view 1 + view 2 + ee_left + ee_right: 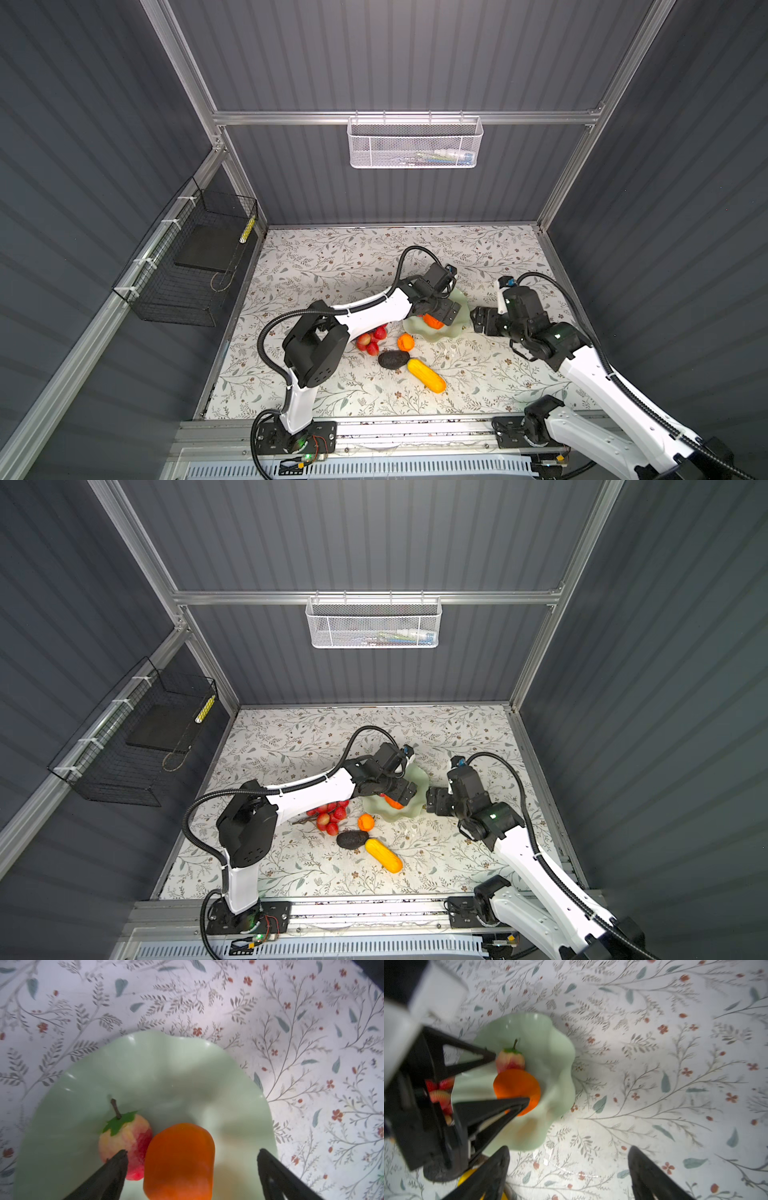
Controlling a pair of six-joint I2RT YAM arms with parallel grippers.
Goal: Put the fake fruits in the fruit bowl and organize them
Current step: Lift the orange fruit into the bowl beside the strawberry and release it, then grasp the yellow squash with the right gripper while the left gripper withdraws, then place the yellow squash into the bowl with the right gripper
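Hiding strawberry (126, 1140) from above, left hand (192, 1151) gapes around orange (178, 1159) in bowl (166, 1064); right hand (569, 1148) apart.

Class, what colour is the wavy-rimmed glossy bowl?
Pale mint green; the wavy-rimmed glossy bowl shows best in the left wrist view.

dark grey ribbed walls (395, 54), aluminium frame (291, 117), floral-print tabletop (332, 257), white mesh basket (415, 143), black wire basket (187, 282)

Enclosed lab test cell: grey ribbed walls (407, 54), aluminium frame (291, 117), bench-mounted robot arms (374, 305).
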